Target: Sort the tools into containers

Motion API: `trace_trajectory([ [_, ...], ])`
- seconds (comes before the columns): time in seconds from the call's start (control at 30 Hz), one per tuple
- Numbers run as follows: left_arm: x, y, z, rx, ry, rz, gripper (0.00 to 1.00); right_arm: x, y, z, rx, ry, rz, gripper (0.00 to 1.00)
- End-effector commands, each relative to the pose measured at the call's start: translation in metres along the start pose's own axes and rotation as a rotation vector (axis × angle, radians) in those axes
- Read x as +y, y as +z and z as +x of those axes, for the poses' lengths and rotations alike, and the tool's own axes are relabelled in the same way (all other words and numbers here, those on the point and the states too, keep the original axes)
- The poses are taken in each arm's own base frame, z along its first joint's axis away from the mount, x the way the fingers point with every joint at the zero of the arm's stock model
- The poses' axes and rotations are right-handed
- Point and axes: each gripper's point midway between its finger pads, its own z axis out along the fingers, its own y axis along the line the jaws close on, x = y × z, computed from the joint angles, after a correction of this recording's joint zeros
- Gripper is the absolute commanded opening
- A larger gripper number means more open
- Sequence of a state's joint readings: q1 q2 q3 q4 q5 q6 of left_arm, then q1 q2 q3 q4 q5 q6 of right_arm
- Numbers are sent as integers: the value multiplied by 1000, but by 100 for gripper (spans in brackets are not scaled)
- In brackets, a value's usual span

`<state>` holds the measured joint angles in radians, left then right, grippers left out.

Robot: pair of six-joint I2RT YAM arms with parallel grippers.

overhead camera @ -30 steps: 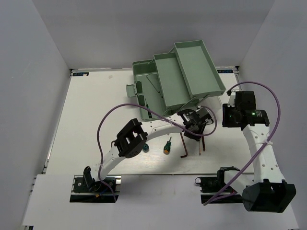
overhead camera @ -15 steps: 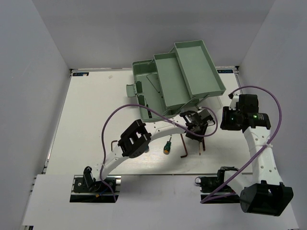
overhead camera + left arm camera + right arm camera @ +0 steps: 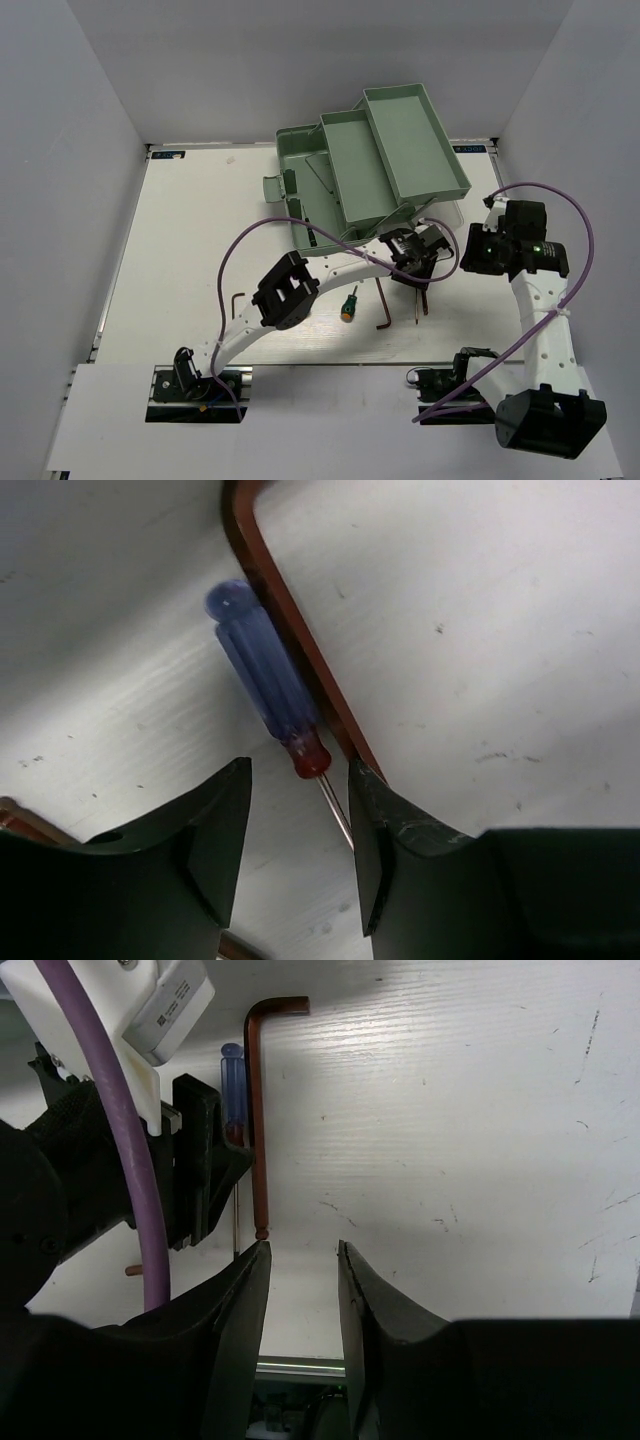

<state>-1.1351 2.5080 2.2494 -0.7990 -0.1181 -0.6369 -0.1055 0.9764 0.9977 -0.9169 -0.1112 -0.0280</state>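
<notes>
Nearest the arm bases, well to the near side of the toolbox (image 3: 352, 170), the white table (image 3: 180, 240) shows fine scuffs and a faint grain. Near-left of the toolbox lies a dark L-shaped hex key (image 3: 236, 300). Straight out from the toolbox's near wall lie a stubby screwdriver (image 3: 348, 304) with a green handle and a second bent hex key (image 3: 384, 306).

Just off the toolbox's near right corner the left gripper (image 3: 298, 780) hangs low. Its matte black, curved fingers (image 3: 215, 820) are apart, one on either side of the thin metal shaft of the blue-handled screwdriver (image 3: 262, 670), not pinching it. The handle is fluted blue plastic with a red collar. It lies alongside a rust-brown hex key (image 3: 295, 640) and seems to touch it.

Right of that corner the right gripper (image 3: 300, 1255) also has its fingers apart, with nothing between them. A glossy purple cable (image 3: 115, 1120) loops over the left wrist.

The toolbox is smooth pale green plastic, and its two shallow rectangular trays are stepped up and back over the base.
</notes>
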Motion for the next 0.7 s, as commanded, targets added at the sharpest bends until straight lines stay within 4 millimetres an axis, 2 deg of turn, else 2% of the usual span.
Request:
trace_trajectory([
  [0.0, 15, 0, -6, -23, -3, -84, 54, 3, 0, -6, -27, 29, -25, 40],
  [0.4, 52, 20, 14, 12, 26, -251, 54, 1, 0, -7, -26, 89, -37, 40],
  [0.5, 65, 17, 25, 48, 51, -303, 53, 1, 0, -6, -23, 98, -43, 40],
  [0.6, 87, 19, 46, 101, 83, -373, 52, 1, 2, -4, -17, 111, -48, 40],
  [0.67, 92, 19, 48, 104, 97, -388, 48, 2, 4, -3, -7, 125, -58, 40],
])
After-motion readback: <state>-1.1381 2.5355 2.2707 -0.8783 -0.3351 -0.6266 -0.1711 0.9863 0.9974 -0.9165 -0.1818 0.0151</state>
